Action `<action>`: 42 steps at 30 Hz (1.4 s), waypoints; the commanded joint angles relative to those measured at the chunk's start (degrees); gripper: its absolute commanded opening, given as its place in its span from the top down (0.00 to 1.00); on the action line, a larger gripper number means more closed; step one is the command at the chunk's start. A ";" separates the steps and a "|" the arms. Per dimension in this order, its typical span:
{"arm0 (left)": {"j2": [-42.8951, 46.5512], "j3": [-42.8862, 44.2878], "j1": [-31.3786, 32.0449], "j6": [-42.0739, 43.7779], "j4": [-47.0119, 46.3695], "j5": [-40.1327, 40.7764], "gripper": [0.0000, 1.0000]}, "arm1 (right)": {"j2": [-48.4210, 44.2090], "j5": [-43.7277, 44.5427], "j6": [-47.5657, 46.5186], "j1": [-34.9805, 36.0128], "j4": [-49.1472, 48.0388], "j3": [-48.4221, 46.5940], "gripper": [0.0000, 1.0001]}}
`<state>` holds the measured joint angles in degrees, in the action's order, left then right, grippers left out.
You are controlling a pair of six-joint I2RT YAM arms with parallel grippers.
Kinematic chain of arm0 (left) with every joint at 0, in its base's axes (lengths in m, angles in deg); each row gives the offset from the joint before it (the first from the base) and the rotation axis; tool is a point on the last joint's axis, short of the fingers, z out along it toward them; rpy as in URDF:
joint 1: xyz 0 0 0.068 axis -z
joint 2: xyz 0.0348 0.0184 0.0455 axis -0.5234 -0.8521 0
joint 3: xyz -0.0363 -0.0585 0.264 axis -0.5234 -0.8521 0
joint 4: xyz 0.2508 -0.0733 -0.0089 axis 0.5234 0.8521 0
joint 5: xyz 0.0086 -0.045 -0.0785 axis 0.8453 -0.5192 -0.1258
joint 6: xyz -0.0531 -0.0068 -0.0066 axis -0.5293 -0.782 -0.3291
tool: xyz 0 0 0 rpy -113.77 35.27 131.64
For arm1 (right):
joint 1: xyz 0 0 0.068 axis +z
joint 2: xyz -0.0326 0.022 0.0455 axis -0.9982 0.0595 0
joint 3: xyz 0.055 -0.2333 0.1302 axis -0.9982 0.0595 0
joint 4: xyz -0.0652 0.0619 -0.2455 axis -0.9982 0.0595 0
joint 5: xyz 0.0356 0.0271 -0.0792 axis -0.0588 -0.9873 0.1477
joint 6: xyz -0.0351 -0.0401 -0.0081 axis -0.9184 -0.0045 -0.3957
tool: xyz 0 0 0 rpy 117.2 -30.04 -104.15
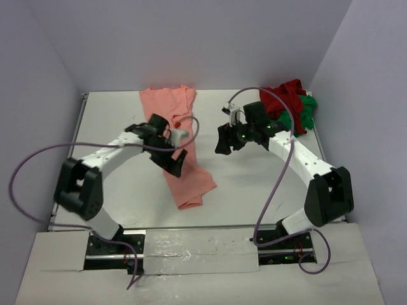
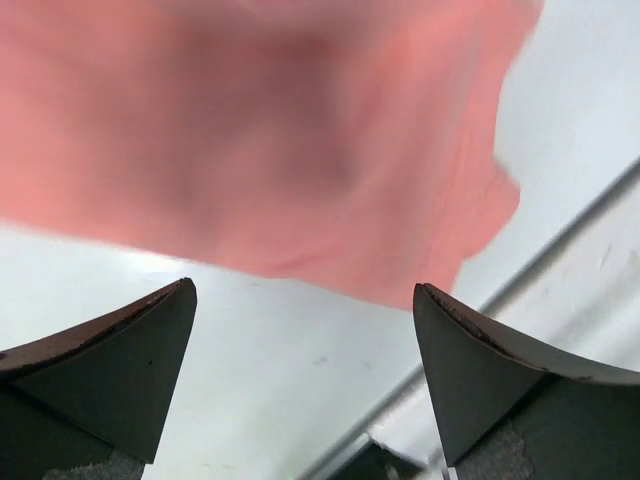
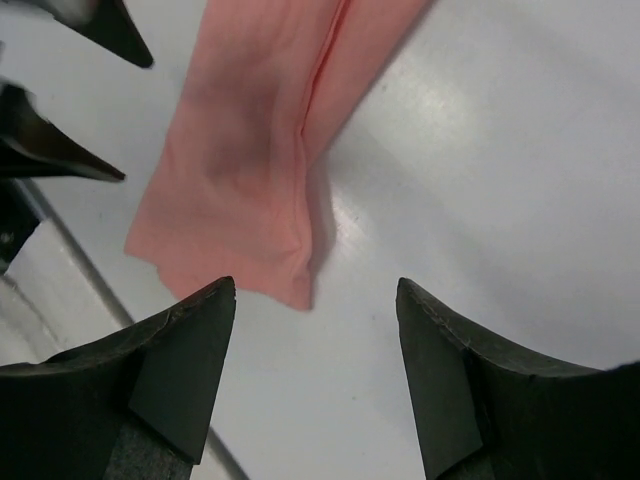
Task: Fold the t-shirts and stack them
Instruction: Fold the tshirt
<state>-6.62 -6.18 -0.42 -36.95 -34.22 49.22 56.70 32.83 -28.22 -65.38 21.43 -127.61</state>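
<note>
While the left gripper (image 1: 176, 160) hangs with jaws wide and empty at the left edge of the pink shirt (image 1: 189, 183), a long strip down the frame's centre-left, the right gripper (image 1: 224, 141) stands open too, holding nothing, above the white table (image 1: 248, 184); red shirt (image 1: 283, 95) and green shirt (image 1: 305, 119) sit bunched together, upper right of the frame

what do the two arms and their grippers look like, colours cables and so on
Both the left arm and right arm have white links with bulky black joints. A thin purple cable loops along each one. The left gripper and right gripper each carry two dark wedge-shaped fingers tapering to points. A small green light glows near the right wrist.
</note>
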 commanded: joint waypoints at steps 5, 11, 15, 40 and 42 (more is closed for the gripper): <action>28.93 -6.16 -12.15 -7.16 -20.13 0.40 0.01 | -9.17 7.75 3.04 0.15 -1.53 0.25 0.27; 46.62 -14.08 -12.50 -11.04 -21.92 2.59 0.01 | -14.88 6.16 0.94 1.29 7.10 1.39 0.27; 53.03 -21.28 -14.52 -13.15 -29.35 14.09 0.01 | -22.52 20.78 1.99 1.29 -1.65 9.62 0.28; 28.87 -10.04 -29.20 -19.75 -7.51 8.42 0.12 | -16.03 8.46 4.10 0.76 9.92 6.05 0.09; 30.19 -10.65 -29.11 -19.40 -5.57 7.00 0.11 | -15.86 6.35 3.31 1.28 10.53 6.31 0.09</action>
<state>20.85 -18.16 -29.41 -57.37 -45.63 62.31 41.18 46.25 -24.75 -64.68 28.08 -119.11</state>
